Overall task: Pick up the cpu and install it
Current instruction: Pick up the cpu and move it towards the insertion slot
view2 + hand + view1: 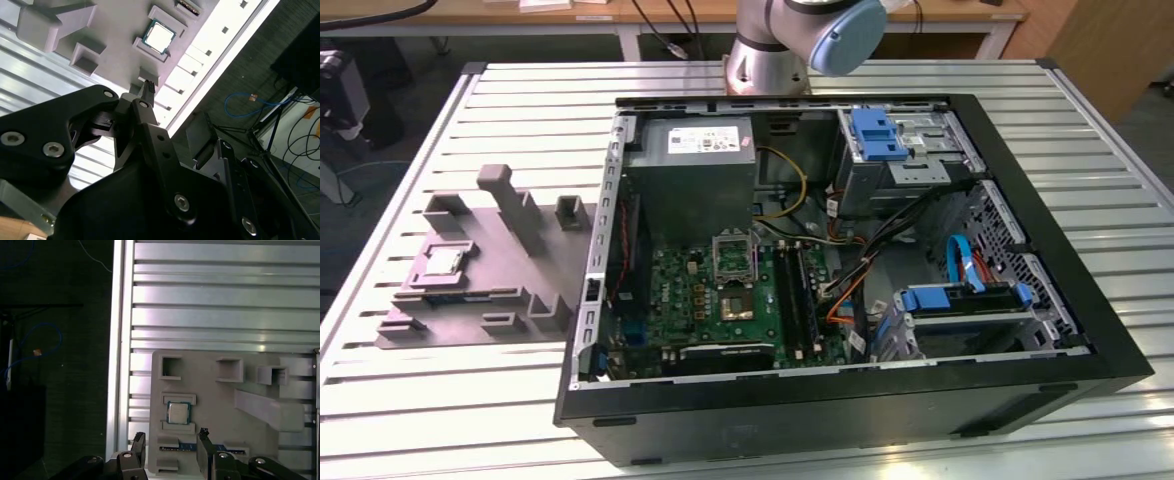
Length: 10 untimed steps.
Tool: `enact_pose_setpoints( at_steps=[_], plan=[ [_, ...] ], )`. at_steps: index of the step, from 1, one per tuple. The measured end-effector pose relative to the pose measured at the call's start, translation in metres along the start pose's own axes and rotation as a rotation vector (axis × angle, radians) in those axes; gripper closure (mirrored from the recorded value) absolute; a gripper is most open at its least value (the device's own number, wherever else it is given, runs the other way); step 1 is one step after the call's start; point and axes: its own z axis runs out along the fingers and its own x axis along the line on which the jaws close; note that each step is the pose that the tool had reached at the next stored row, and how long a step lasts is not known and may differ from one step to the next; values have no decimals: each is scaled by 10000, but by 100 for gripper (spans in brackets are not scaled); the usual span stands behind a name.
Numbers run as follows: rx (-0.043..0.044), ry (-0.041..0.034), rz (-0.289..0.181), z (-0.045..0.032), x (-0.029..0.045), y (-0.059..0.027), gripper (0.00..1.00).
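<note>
Cpu (178, 413) flat — metal face up

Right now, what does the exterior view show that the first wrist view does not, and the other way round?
Exterior view, not the first wrist view: the open computer case, its green circuit board and the arm's base. First wrist view, not the exterior view: the gripper, its fingers open and empty, near the cpu, and the dark floor beside the table. Both: the cpu lying in a pocket of the grey fixture, on the slatted table.
</note>
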Motion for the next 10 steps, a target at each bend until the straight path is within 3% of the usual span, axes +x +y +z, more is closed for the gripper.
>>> enact_pose_setpoints(
  at_steps=[10],
  plan=[
    [0,0,0,66,-2,-3,47]
  ],
)
